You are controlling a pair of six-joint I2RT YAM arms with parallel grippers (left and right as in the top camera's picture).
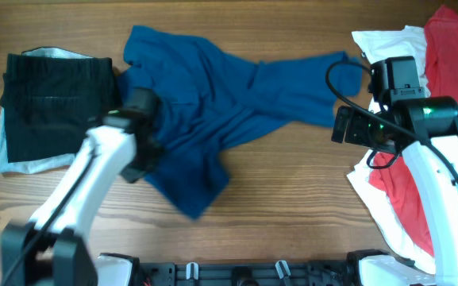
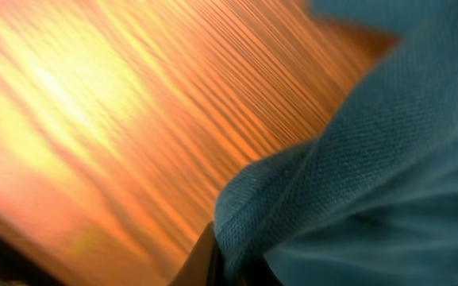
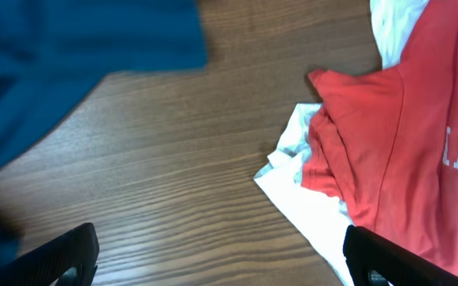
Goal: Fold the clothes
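A crumpled blue shirt [image 1: 229, 103] lies across the middle of the table. My left gripper [image 1: 143, 159] is on its lower left part and is shut on a fold of the blue fabric [image 2: 356, 175], close above the wood. My right gripper [image 1: 348, 127] is open and empty, hovering over bare wood [image 3: 213, 214] just right of the blue shirt's sleeve [image 3: 78, 48]. A red shirt [image 1: 451, 71] and a white garment [image 1: 387, 44] lie piled at the right edge; they also show in the right wrist view, the red [image 3: 403, 143] over the white [image 3: 308, 199].
A folded black garment [image 1: 54, 103] lies on a light grey one [image 1: 6, 159] at the far left. Bare wood runs along the table's front [image 1: 276, 222].
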